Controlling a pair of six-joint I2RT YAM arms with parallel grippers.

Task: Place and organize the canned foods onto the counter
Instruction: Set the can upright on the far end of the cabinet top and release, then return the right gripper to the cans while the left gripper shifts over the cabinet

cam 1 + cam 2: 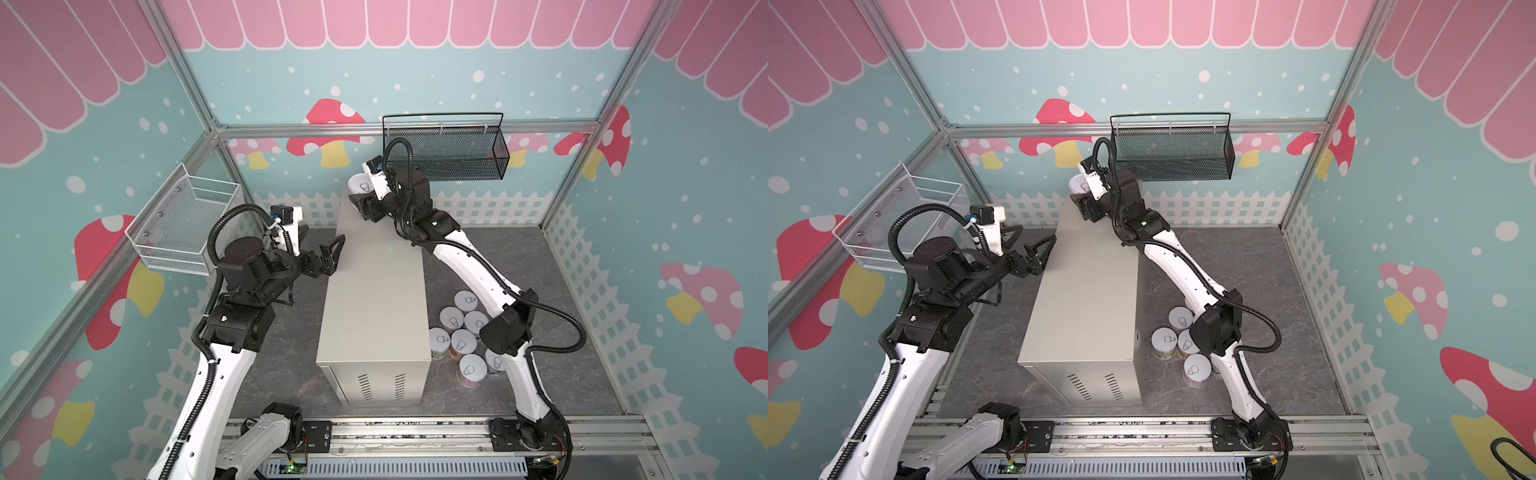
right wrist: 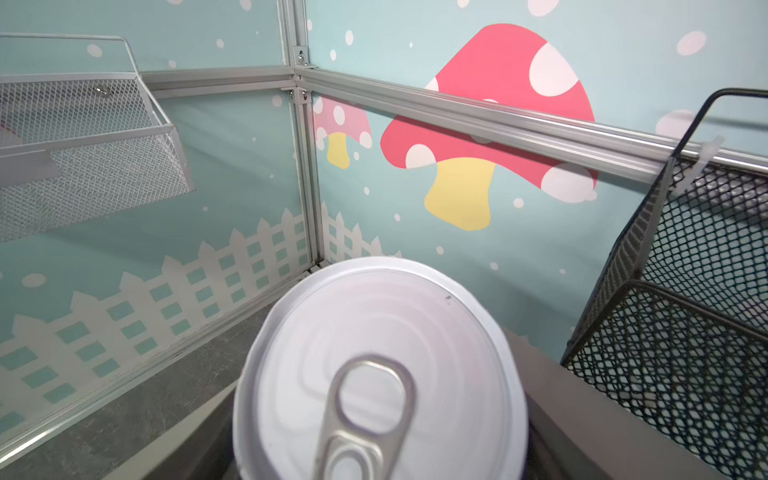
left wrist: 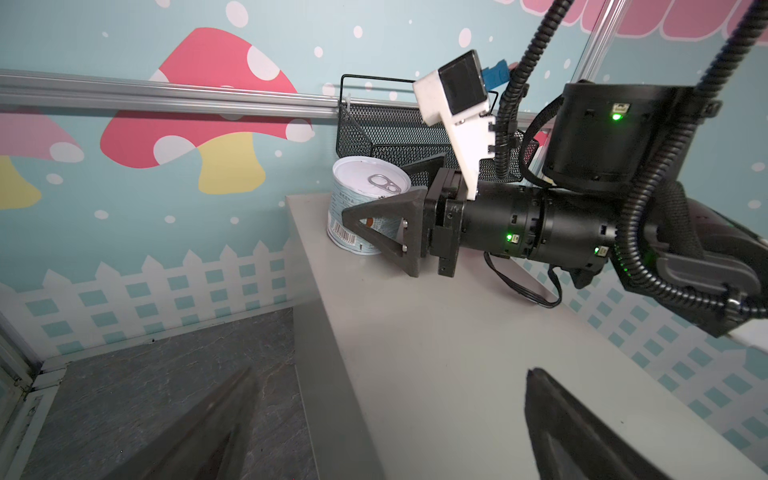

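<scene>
The counter is a tall beige-grey box standing lengthwise in the middle of both top views. At its far left corner stands a blue-labelled can with a white pull-tab lid. My right gripper is shut on this can, one finger on each side. Several more cans stand clustered on the floor right of the counter, partly hidden under my right arm. My left gripper is open and holds nothing, straddling the counter's left edge about halfway along.
A black mesh basket hangs on the back wall just behind and right of the held can. A white wire basket hangs on the left wall behind my left arm. Grey floor surrounds the counter.
</scene>
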